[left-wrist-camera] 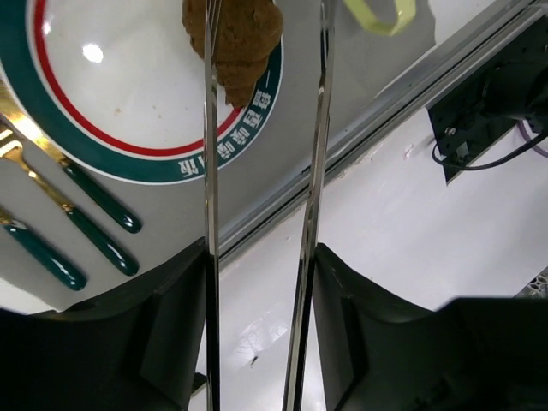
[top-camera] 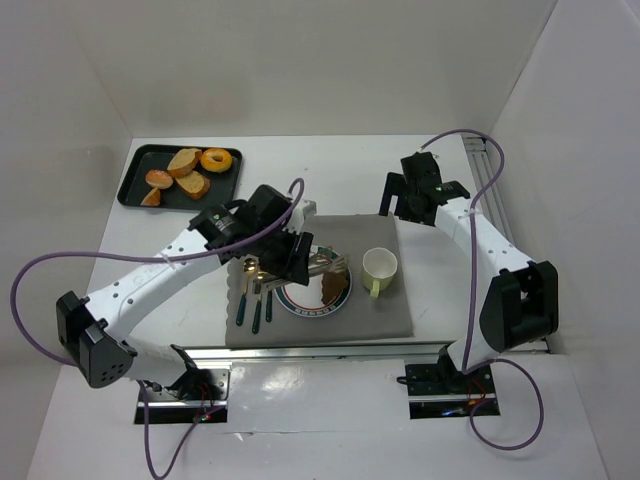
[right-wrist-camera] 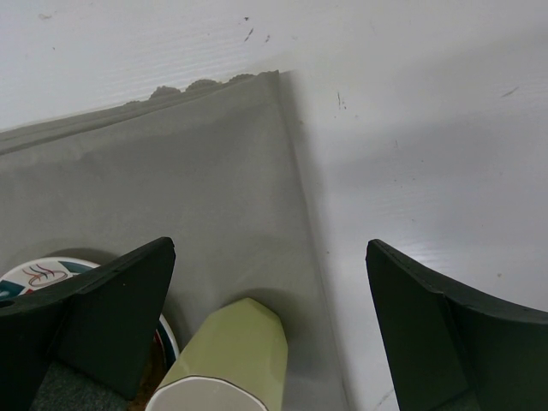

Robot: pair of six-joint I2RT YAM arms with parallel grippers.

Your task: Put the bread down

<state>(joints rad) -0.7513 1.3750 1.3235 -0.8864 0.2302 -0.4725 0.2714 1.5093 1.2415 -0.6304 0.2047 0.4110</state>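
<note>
Bread (left-wrist-camera: 233,38) lay on the plate (left-wrist-camera: 128,86) near its rim, between the tips of the tongs (left-wrist-camera: 210,171). Your left gripper (left-wrist-camera: 260,248) held the tongs loosely, blades apart, likely to close them. Right gripper (right-wrist-camera: 270,257) hung wide open and empty behind the cup (right-wrist-camera: 231,360), out of the way. Spare slices (top-camera: 185,165) sat on the far tray (top-camera: 225,183).
</note>
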